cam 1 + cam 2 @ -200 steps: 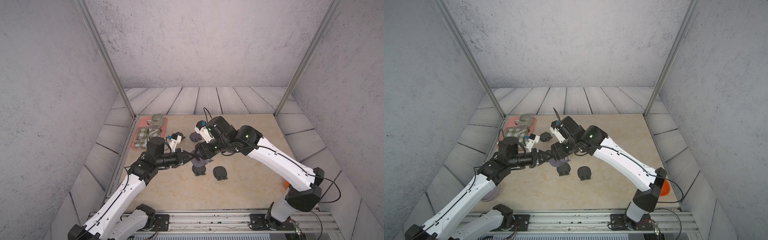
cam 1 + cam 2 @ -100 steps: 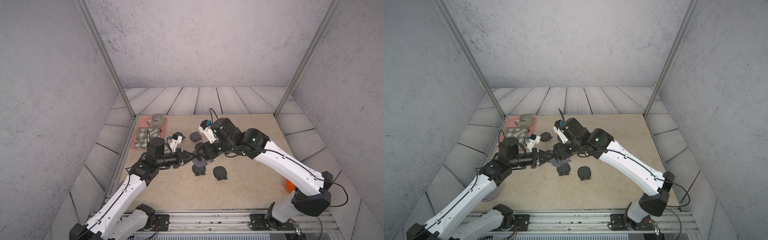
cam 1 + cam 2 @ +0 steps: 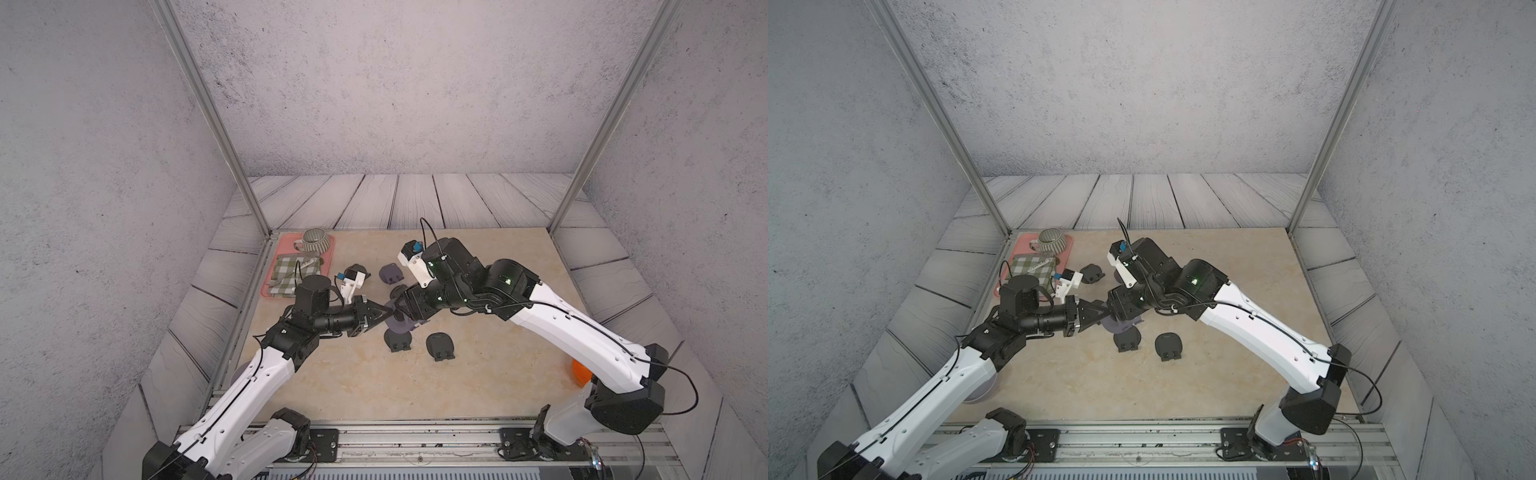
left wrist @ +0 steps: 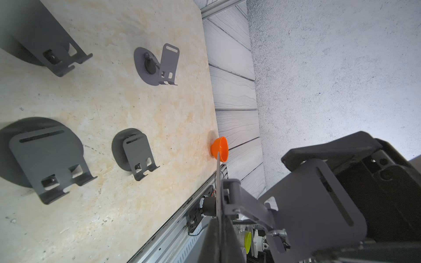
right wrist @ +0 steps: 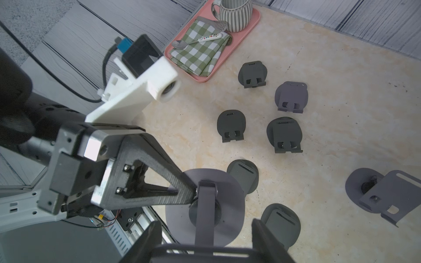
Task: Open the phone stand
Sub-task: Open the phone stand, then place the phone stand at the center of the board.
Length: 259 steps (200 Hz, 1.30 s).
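- Left gripper (image 5: 194, 193) is clenched tight, its tips pinching the rim of the round base of the grey metal phone stand (image 5: 230, 205), right by the hinge arm.
- Right gripper (image 3: 402, 305) has its jaws spread wide around the stand's flat slotted back plate, and it looks like a grip across the plate's width.
- The stand hangs in the air between the two grippers, left of the table's middle, above the folded dark stands (image 3: 399, 340) lying on the beige table (image 3: 353, 386).
- We're about done unfolding by my read: plate and base are already angled apart on the arm.
- Next up, probably: let go of the base with the left gripper and set the opened stand down on the table with the right. The hinge may be stiff, and that thin rim pinch could slip.
- Left arm comes in from the near left, wrist level, pointing right. Right arm reaches over from the near right, elbow high, wrist tipped down and leftward.
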### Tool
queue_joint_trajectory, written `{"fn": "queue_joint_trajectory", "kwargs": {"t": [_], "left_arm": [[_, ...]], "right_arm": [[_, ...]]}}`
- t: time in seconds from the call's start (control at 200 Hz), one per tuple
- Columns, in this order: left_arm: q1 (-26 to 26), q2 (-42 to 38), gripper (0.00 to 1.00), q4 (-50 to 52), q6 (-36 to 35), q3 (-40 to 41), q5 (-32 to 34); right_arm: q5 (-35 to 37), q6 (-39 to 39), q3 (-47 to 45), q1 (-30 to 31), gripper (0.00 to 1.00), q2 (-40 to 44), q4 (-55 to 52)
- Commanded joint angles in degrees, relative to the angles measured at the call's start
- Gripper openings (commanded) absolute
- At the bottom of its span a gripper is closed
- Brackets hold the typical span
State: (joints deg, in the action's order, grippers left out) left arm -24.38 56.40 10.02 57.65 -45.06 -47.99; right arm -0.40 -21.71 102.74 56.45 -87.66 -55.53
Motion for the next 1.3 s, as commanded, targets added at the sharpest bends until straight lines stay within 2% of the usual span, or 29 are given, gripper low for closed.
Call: {"fn": "queue_joint_trajectory", "kwargs": {"t": [0.0, 0.045, 0.09, 0.135, 0.22, 0.315, 0.651, 1.001, 1.291], "left_arm": [[3.4, 2.3, 0.0, 14.2, -3.7, 0.7, 10.2], [3.5, 2.4, 0.03, 15.2, -4.8, -0.6, 10.3], [3.5, 2.5, 0.12, 16.0, -5.7, -1.7, 10.4], [3.5, 2.4, 0.3, 16.6, -6.4, -2.7, 10.5], [3.5, 2.2, 0.72, 19.3, -8.4, -5.0, 11.6], [3.5, 1.7, 1.0, 24.5, -11.3, -7.5, 14.6], [3.4, -1.9, 0.98, 36.3, -19.6, -10.4, 20.7], [3.5, -5.0, 0.98, 41.3, -22.9, -10.0, 22.0], [3.5, -5.9, 0.99, 43.3, -23.8, -9.4, 22.2]], "right_arm": [[4.5, 2.2, 4.4, -0.8, 0.57, 4.3, -2.8], [5.5, 2.4, 4.9, -0.8, 0.57, 3.5, -3.3], [6.6, 2.5, 5.6, -0.9, 0.57, 2.5, -3.9], [7.7, 2.9, 6.3, -0.9, 0.57, 1.5, -4.4], [9.3, 3.5, 7.4, -1.2, 0.57, -0.3, -5.1], [9.9, 4.2, 7.8, -1.9, 0.57, -2.0, -5.0], [11.2, 5.7, 8.5, -7.0, 0.58, -7.8, -5.9], [14.1, 6.2, 11.3, -15.2, 0.58, -17.2, -6.6], [13.0, 6.0, 15.2, -18.7, 0.58, -26.4, -6.4]]}}
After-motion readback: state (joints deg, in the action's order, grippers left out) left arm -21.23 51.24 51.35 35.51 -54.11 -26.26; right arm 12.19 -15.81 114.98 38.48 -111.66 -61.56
